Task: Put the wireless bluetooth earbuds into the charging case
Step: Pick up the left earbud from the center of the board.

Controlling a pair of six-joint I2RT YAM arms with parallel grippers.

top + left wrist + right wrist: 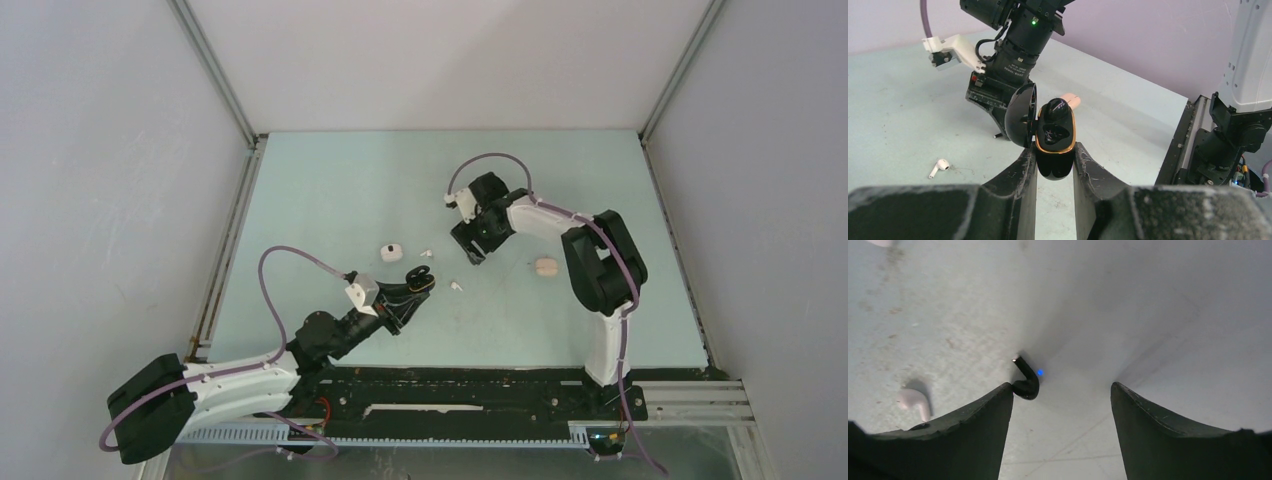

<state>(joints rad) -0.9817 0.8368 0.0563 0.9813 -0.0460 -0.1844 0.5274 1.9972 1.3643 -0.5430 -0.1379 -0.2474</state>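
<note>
The left gripper (1054,165) was clamped on the open black charging case (1054,137), held upright with its lid swung left. Over to the right, the right gripper (1062,390) hung low over the table (948,300), jaws apart. The black earbud (1027,382) lay on the table against the finger at the left of that wrist view, off-centre in the gap, stem angling up and away. The right arm was way nearer, so probably its grab.

pale green table (330,180): white case (391,250), peach case (545,267), white earbuds (457,286), black earbud (1028,385).
</note>
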